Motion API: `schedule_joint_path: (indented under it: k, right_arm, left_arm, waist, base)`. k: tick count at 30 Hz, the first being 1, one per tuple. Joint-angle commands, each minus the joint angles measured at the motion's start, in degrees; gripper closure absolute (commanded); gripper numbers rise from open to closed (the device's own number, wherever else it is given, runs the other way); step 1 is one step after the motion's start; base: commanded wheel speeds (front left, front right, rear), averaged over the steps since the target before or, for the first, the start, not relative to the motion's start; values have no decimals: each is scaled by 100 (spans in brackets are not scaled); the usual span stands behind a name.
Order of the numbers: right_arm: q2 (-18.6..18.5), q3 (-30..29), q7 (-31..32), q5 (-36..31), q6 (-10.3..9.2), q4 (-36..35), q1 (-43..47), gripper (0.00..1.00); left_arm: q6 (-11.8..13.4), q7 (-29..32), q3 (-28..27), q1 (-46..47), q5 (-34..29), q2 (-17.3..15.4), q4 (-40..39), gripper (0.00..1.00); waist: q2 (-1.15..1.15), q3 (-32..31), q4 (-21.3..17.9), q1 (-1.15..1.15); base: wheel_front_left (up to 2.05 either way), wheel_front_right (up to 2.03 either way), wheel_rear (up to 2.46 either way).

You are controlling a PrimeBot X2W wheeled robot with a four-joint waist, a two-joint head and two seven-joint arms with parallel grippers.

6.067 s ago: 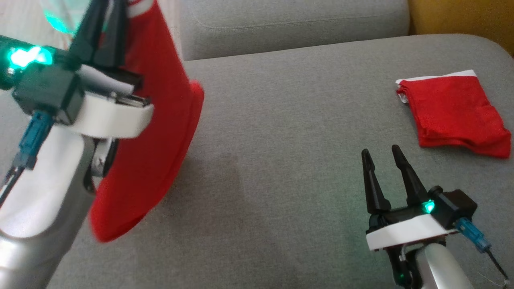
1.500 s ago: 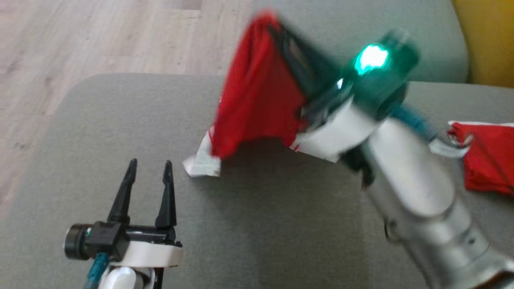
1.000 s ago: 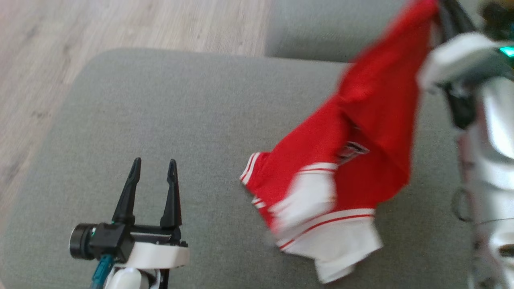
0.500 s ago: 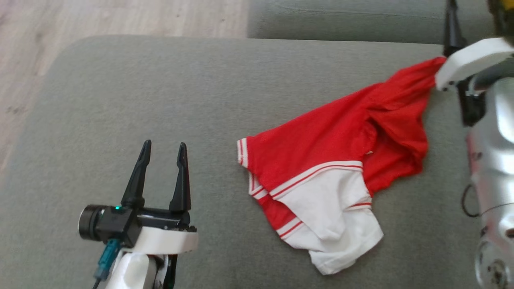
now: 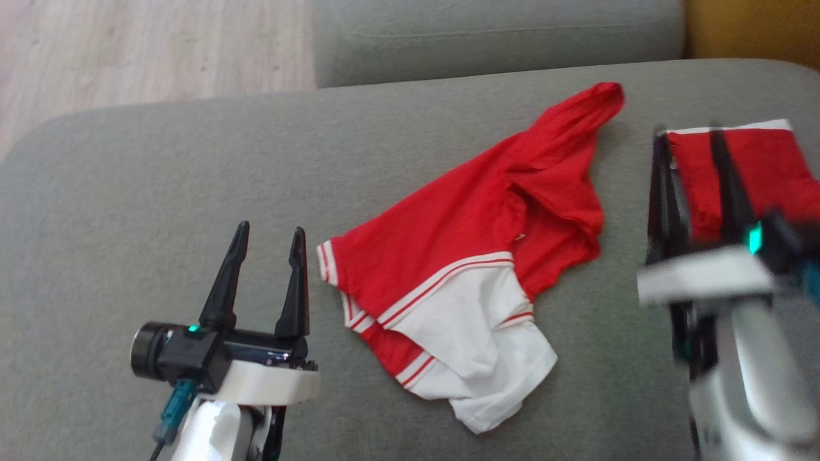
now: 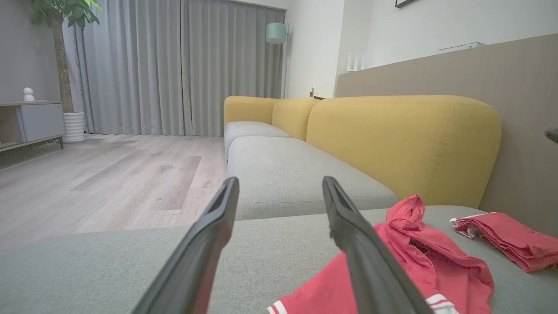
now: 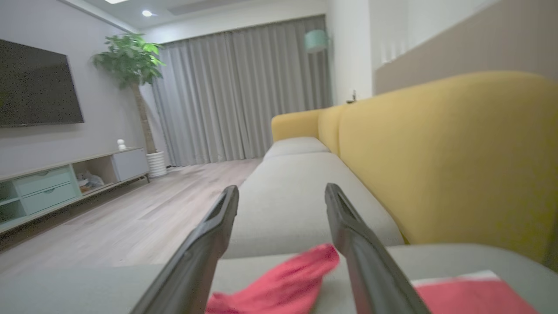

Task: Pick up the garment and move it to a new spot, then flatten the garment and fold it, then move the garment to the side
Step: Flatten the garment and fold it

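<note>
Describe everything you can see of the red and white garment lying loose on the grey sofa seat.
The garment is thin, soft-looking cloth, mostly red with a white lower panel and red-and-white striped trim. It lies crumpled, not flat, stretched diagonally on the grey sofa seat, one red end bunched into a peak toward the backrest. Only the sofa seat touches it: the left end effector and right end effector stand open and apart from it, one each side.

Right gripper (image 5: pixel 687 131), right of the garment (image 5: pixel 461 256): blurred. Its fingers (image 5: pixel 665 192) hide part of the folded red cloth (image 5: pixel 769 166), further right, which the frame edge also cuts. Left wrist view: garment's near end cut off.
</note>
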State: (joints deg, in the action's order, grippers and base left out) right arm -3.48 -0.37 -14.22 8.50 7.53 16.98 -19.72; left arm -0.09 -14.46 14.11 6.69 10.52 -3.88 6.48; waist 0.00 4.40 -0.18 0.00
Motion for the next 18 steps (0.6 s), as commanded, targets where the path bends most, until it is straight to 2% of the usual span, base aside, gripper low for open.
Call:
schedule_joint_path:
  k: [1,3,9,18]
  right_arm:
    - [52,130,-62,220,-4,-367,149,0]
    - [56,235,-66,399,-4,-568,644,0]
    - [58,338,-75,358,-4,-748,1617,0]
    - [59,313,-77,626,-4,-961,1741,0]
  left_arm:
    - [-29,-53,-199,136,-64,14,-147,0]
    - [-46,-53,-220,81,-17,30,-100,0]
    - [-139,-53,-124,-34,-33,60,164,0]
    - [-292,-54,34,34,-193,73,433,0]
  waist:
    - [0,-80,-125,0]
    - [0,-115,-186,0]
    - [0,-183,-230,0]
    - [0,-162,-311,0]
  base:
    - [0,0,0]
    - [0,0,0]
    - [0,0,0]
    - [0,0,0]
